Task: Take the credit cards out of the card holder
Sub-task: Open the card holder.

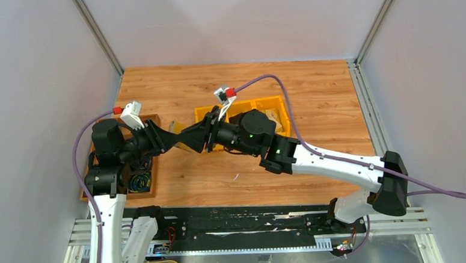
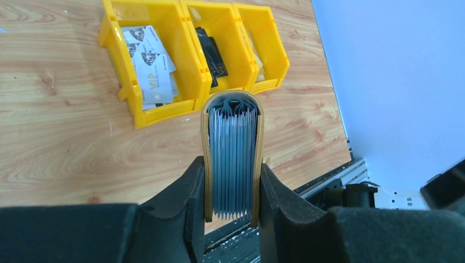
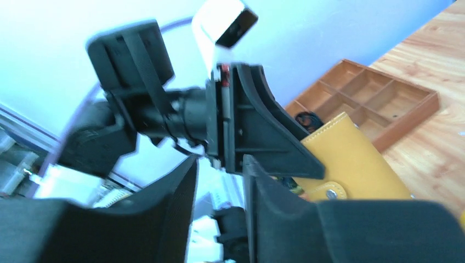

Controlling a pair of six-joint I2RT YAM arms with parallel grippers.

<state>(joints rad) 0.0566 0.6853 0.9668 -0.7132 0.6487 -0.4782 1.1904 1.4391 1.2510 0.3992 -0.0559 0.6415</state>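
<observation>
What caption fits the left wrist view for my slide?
Left gripper clamps the card holder edge-on, grey pockets showing, three yellow bins beyond.

1. In the left wrist view, the word "VIP" stands in gold letters on a white card (image 2: 154, 76), which lies in the left yellow bin (image 2: 117, 34).
2. The other print on this card is too small to read.
3. A black card (image 2: 211, 52) in the middle bin (image 2: 237, 82) has faint gold marks, which are not readable.
4. In the top view and the right wrist view, no text can be read.
</observation>
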